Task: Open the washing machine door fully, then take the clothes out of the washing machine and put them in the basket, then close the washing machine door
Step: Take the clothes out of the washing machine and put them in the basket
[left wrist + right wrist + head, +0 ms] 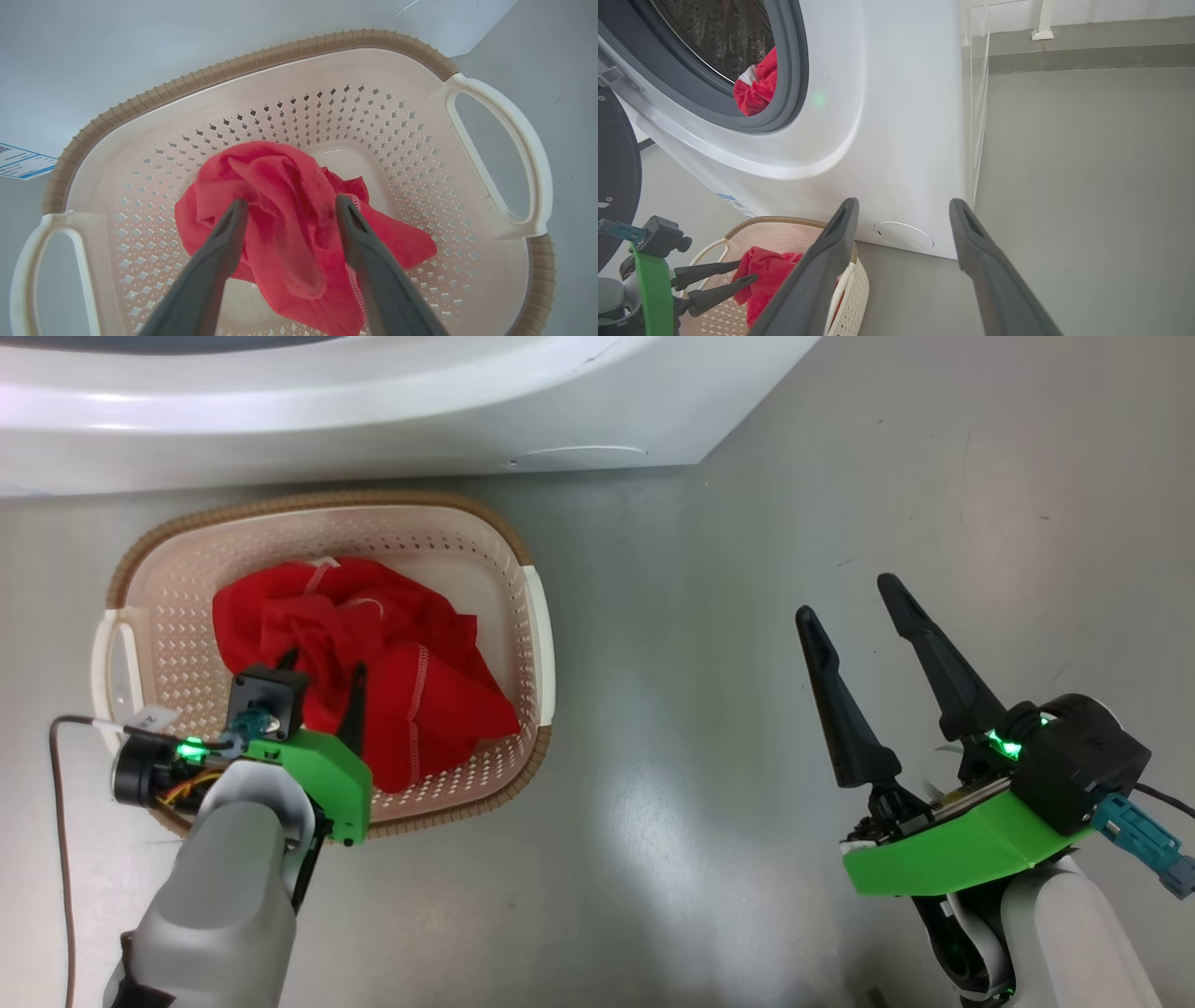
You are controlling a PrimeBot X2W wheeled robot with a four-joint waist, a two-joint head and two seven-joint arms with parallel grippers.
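Fingers (219, 247) of the left gripper (292, 204) stand apart astride the red clothes (420, 695) lying in the basket (525, 616), the right gripper (846, 595) spread idle nearby; next likely comes reaching into the washing machine (901, 116), where another red garment (756, 88) waits in the drum (724, 37).

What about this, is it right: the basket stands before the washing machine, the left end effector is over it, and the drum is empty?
The drum is not empty: the right wrist view shows red clothes in the washing machine opening. The rest is right: the basket stands before it, the left end effector over it.
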